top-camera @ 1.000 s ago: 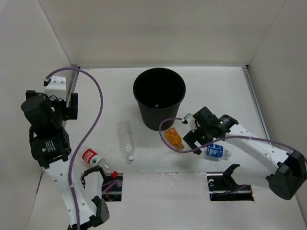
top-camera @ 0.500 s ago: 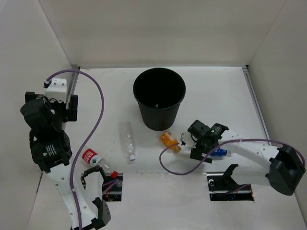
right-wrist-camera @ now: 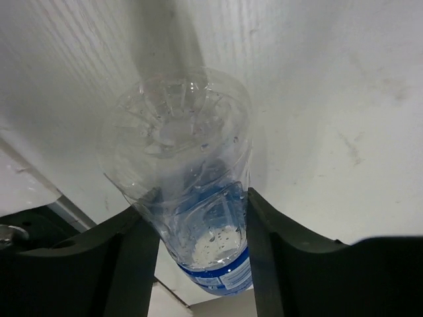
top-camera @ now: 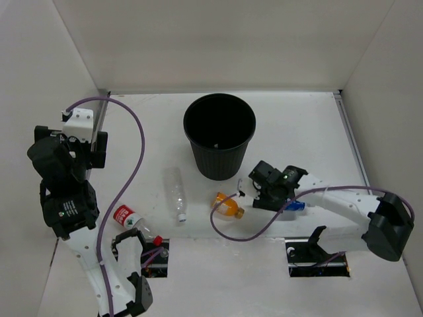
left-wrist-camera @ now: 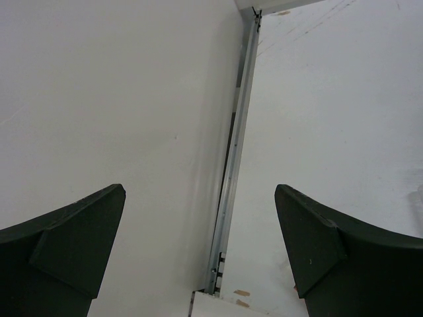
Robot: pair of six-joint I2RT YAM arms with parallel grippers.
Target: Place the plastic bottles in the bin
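My right gripper (right-wrist-camera: 198,212) is shut on the blue-labelled clear bottle (right-wrist-camera: 178,132), a finger pressed on each side of its body. In the top view the right gripper (top-camera: 283,198) sits low at the table, with the bottle's blue end (top-camera: 298,206) showing beside it. The orange bottle (top-camera: 228,205) lies just left of that gripper. Left of it lies a clear bottle with a white cap (top-camera: 175,193), and the red-labelled bottle (top-camera: 131,220) is by the left arm's base. The black bin (top-camera: 219,135) stands upright behind them. My left gripper (left-wrist-camera: 199,191) is open and holds nothing, raised at the far left (top-camera: 92,148).
A metal rail (left-wrist-camera: 232,165) runs along the join of the left wall and the table. My right arm's purple cable (top-camera: 234,236) loops in the air above the table in front of the orange bottle. White walls close in the left, back and right sides.
My right gripper moved left and down onto the blue-labelled bottle and shut on it. The orange bottle shifted left and toward the front. The left arm stayed put.
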